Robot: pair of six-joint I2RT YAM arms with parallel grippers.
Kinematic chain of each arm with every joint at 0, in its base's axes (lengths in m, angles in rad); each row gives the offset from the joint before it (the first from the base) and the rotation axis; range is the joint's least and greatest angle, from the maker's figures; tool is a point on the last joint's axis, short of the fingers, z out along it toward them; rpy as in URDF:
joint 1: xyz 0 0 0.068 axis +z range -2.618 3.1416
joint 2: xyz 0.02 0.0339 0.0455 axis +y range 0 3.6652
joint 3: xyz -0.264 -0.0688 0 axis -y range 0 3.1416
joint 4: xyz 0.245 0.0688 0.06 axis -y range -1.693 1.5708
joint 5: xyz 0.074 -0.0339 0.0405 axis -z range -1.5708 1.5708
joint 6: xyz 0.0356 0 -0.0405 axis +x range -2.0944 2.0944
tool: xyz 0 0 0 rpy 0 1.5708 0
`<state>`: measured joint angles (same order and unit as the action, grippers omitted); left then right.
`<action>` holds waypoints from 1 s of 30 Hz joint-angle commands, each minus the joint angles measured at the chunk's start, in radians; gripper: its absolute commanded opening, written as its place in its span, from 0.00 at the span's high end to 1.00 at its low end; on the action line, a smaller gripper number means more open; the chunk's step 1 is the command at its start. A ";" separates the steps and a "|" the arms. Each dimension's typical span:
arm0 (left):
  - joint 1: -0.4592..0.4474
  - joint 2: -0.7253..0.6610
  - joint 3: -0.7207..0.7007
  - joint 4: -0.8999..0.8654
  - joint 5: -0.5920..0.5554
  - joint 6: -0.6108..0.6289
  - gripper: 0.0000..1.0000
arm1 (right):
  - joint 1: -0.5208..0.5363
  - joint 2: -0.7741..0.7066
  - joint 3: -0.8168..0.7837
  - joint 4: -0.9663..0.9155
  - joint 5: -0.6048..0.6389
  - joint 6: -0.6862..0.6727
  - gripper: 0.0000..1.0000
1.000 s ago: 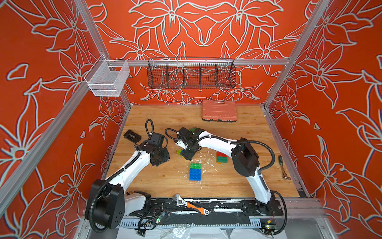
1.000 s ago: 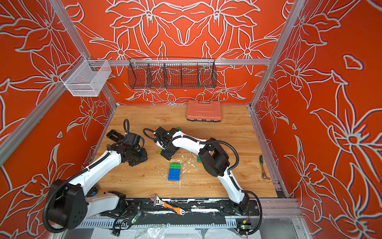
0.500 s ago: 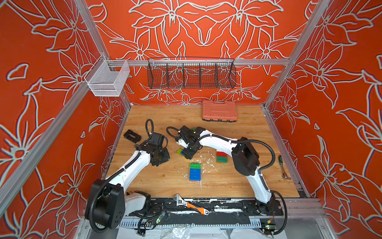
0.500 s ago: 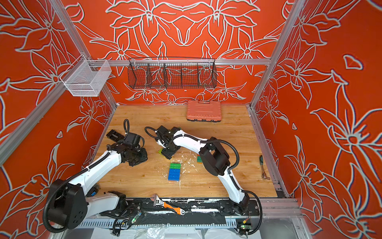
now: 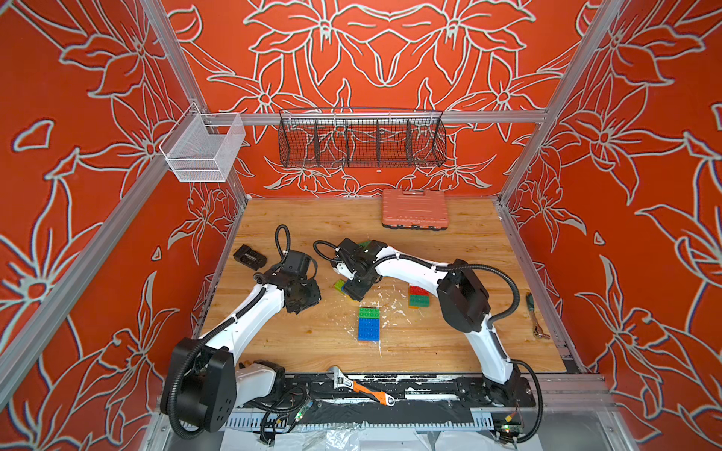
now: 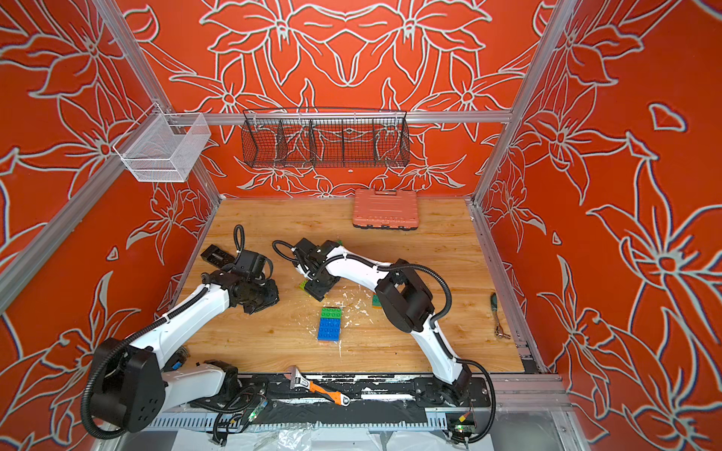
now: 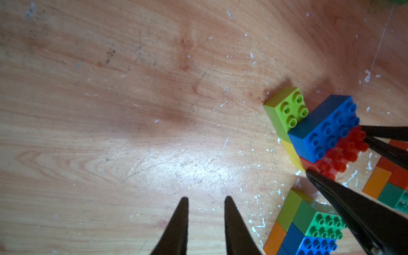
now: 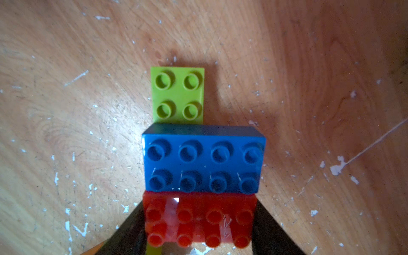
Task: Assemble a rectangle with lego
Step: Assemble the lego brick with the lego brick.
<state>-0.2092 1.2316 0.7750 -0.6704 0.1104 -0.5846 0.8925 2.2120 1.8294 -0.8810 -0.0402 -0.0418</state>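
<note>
Table: a wooden table (image 5: 461, 254) flecked with white chips.
Right gripper: the right gripper (image 8: 199, 223) reaches to the middle of the table. Its two black fingers (image 8: 265, 223) press on the short ends of the red brick (image 8: 212, 206), pinching it.
Held cluster: the red brick lies long side to long side with a blue brick (image 8: 203, 159). A lime brick (image 8: 177, 95) sits against the blue brick's other long side, at one end. The blue brick's top stands higher than the lime one's. In the left wrist view a yellow brick (image 7: 291, 152) shows low down, next to the lime one.
Cluster's place: resting on the table between the two grippers. In both top views it is mostly hidden under the right gripper.
Left gripper: the left gripper (image 7: 206, 198) hovers over bare wood just beside the cluster. Its tips are slightly spread, with nothing between them.
Second block: a green-and-blue block (image 5: 368, 324) lies flat nearer the robot's base, apart from the cluster. Orange and lime layers show on its side in the left wrist view.
Third block: a red, green and orange block (image 5: 419, 296) sits beside the right forearm.
Other things: a pink case (image 5: 415, 209) at the far edge, a wrench (image 5: 361, 388) on the front rail, and a hand tool (image 5: 535, 317) near the table's right edge.
</note>
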 commanded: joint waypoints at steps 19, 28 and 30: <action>0.007 -0.008 -0.019 0.009 0.008 -0.017 0.73 | -0.001 0.101 -0.061 -0.175 -0.016 0.032 0.84; 0.007 0.007 -0.013 0.011 0.008 -0.016 0.73 | 0.008 0.116 -0.095 -0.143 0.033 -0.027 0.86; 0.007 0.006 -0.013 0.009 0.005 -0.017 0.73 | 0.008 0.120 -0.101 -0.141 -0.017 -0.035 0.87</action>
<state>-0.2092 1.2320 0.7681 -0.6598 0.1169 -0.5915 0.8978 2.2143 1.8202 -0.8955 -0.0353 -0.0341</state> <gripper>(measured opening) 0.272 0.660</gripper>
